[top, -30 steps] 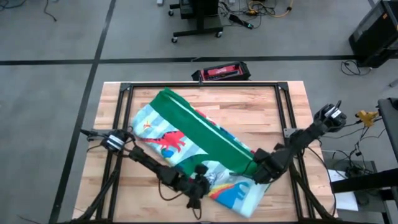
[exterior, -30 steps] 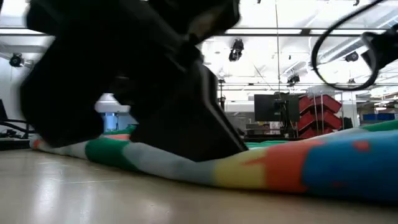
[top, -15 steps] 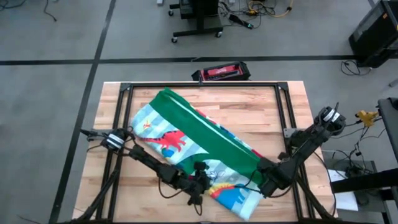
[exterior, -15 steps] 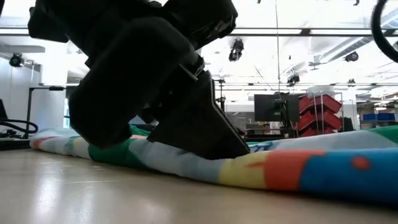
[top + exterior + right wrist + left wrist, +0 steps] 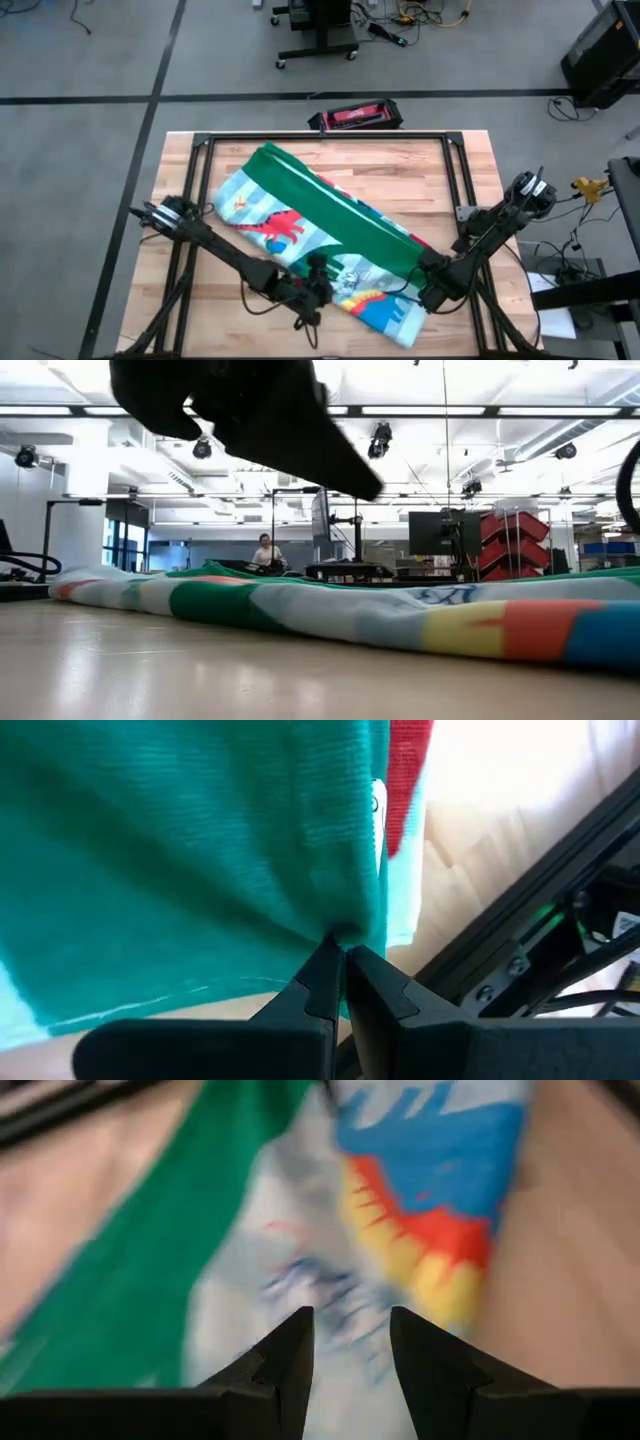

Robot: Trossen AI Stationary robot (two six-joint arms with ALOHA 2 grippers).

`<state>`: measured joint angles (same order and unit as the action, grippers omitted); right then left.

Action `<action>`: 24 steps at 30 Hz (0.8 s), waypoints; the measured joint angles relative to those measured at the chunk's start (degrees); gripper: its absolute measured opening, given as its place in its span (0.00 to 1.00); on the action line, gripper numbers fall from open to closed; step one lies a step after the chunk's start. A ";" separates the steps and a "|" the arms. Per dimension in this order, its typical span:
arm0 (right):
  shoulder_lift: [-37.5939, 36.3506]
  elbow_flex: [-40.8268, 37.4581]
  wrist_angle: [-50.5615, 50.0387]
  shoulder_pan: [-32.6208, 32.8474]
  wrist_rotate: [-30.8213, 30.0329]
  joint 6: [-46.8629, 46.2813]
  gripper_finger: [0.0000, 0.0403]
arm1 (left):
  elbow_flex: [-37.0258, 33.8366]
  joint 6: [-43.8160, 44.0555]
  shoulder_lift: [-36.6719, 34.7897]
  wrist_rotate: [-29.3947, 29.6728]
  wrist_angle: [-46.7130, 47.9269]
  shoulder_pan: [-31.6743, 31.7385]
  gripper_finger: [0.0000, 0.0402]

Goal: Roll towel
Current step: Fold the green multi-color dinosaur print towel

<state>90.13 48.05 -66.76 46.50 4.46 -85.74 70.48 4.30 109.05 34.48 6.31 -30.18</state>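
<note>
The towel (image 5: 300, 215) lies slantwise on the table, from the far left toward the near right, dinosaur side up. A broad green flap (image 5: 340, 215) is folded over its middle. It also shows as a low ridge in the low view (image 5: 300, 605). My left gripper (image 5: 350, 1318) is open and hovers above the towel's near end (image 5: 318, 285), touching nothing; in the low view (image 5: 345, 470) it hangs clear above the cloth. My right gripper (image 5: 430, 290) is shut on the green flap at the towel's near-right end. My right gripper pinches the green flap's edge (image 5: 335, 925) between its two fingertips, near the flap's near-right end. It comes at it from the table's right side, slanting down. The green cloth puckers into creases that run toward the fingers; one layer or several, I cannot tell.
Black frame rails (image 5: 320, 137) run around the tabletop, and one passes close by my right gripper (image 5: 520, 910). A red and black case (image 5: 357, 115) lies beyond the far edge. Bare wood (image 5: 440, 180) shows at the far right. A person (image 5: 265, 550) sits far back in the room.
My left gripper has risen off the towel's near end, where it stood on the cloth a second ago. My right gripper has moved toward the table's near right with the green flap's end, which has been drawn out that way.
</note>
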 joint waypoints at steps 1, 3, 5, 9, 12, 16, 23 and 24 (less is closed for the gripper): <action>0.00 -0.47 0.02 0.00 -0.13 0.00 0.00 | -1.02 0.79 -1.26 2.19 0.98 0.29 0.30; 0.00 -1.01 0.07 0.13 -1.08 -0.43 0.00 | -3.56 2.94 -3.61 6.00 2.19 1.22 0.30; 0.00 -1.22 0.09 0.13 -1.46 -1.20 0.01 | -6.96 5.21 -5.74 8.58 2.78 2.41 0.30; 0.00 -1.21 -0.21 0.13 -1.44 -0.65 0.10 | -14.01 10.37 -9.13 10.18 2.56 5.40 0.30; -0.13 0.25 -3.57 0.13 -1.48 0.03 0.20 | -18.26 13.66 -10.31 10.20 1.10 8.11 0.30; -0.63 4.26 -9.08 0.13 -2.59 0.11 0.33 | -21.73 14.25 -10.20 10.06 -3.55 10.29 0.30; -0.71 11.48 -9.00 0.48 -6.82 1.30 0.50 | -22.06 12.22 -9.76 7.74 -8.74 12.74 0.30; -0.53 12.12 -8.20 0.77 -7.58 1.28 0.51 | -21.69 11.52 -9.76 7.00 -9.76 13.04 0.30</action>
<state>89.60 60.17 -74.96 47.27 -3.12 -84.46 48.79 15.82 99.29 41.48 -3.45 -17.14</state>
